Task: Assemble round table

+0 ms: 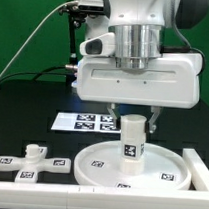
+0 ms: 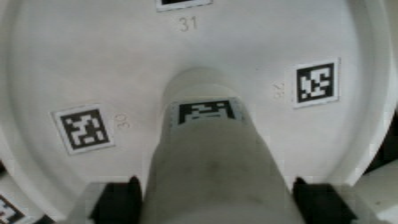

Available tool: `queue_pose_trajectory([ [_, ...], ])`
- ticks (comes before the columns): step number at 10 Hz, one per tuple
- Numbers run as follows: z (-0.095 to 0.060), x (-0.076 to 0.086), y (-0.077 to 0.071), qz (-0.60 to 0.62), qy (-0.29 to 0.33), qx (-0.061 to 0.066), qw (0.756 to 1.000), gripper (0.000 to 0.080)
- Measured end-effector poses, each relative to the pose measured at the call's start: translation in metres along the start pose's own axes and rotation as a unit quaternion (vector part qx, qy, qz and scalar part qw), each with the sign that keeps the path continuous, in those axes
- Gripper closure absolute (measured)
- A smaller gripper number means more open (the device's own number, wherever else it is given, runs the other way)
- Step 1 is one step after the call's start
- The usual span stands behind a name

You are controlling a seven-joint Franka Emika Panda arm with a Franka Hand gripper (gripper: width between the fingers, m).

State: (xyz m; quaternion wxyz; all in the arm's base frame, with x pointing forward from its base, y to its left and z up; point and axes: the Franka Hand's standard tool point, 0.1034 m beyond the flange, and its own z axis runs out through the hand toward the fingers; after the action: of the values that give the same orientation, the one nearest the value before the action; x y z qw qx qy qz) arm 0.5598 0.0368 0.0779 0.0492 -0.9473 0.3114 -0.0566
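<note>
Leg [image 2: 214, 150] upright within downward-pointing claw [image 1: 132, 115]

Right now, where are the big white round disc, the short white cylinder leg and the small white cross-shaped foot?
Big white round disc [image 1: 92, 167]: exterior view, left floor.
Short white cylinder leg [image 1: 134, 128]: exterior view, upper side.
Small white cross-shaped foot [image 1: 31, 160]: exterior view, centre.

There is one round disc [image 1: 93, 172], one leg [image 1: 132, 142] and one cross-shaped foot [image 1: 29, 160]. There is one marker board [image 1: 69, 120], far behind them. One gripper [image 1: 133, 120] shows, with two fingers [image 2: 119, 196]. The wrist view shows five tags [image 2: 315, 82]: three on the disc, one of them cut off at the picture's edge, one on the leg and one in the bottom-left corner.
</note>
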Motion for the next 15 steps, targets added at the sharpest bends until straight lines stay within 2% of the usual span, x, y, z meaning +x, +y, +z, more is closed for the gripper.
queue_pose_trajectory([
  [3, -0.0001, 0.001, 0.0018, 0.126, -0.005, 0.008, 0.992, 0.0393],
  [4, -0.0001, 0.001, 0.0033, 0.234, -0.015, 0.015, 0.972, 0.0393],
  [5, 0.0001, -0.0008, 0.0019, 0.308, -0.025, 0.017, 0.951, 0.0393],
  [7, 0.0009, -0.0023, -0.0019, 0.448, -0.045, 0.022, 0.893, 0.0393],
  [8, 0.001, -0.0026, -0.0019, 0.429, -0.044, 0.022, 0.902, 0.0393],
  [10, 0.0014, -0.0031, -0.0021, 0.418, -0.044, 0.022, 0.907, 0.0201],
  [11, 0.0001, -0.0026, -0.0034, 0.32, -0.04, 0.026, 0.946, 0.0201],
  [12, -0.0005, -0.0013, -0.0041, 0.222, -0.037, 0.033, 0.974, 0.016],
  [13, 0.0012, -0.0007, -0.0018, 0.152, -0.037, 0.036, 0.987, 0.0153],
  [15, 0.0015, -0.0004, -0.0012, 0.102, -0.034, 0.036, 0.994, 0.0153],
])
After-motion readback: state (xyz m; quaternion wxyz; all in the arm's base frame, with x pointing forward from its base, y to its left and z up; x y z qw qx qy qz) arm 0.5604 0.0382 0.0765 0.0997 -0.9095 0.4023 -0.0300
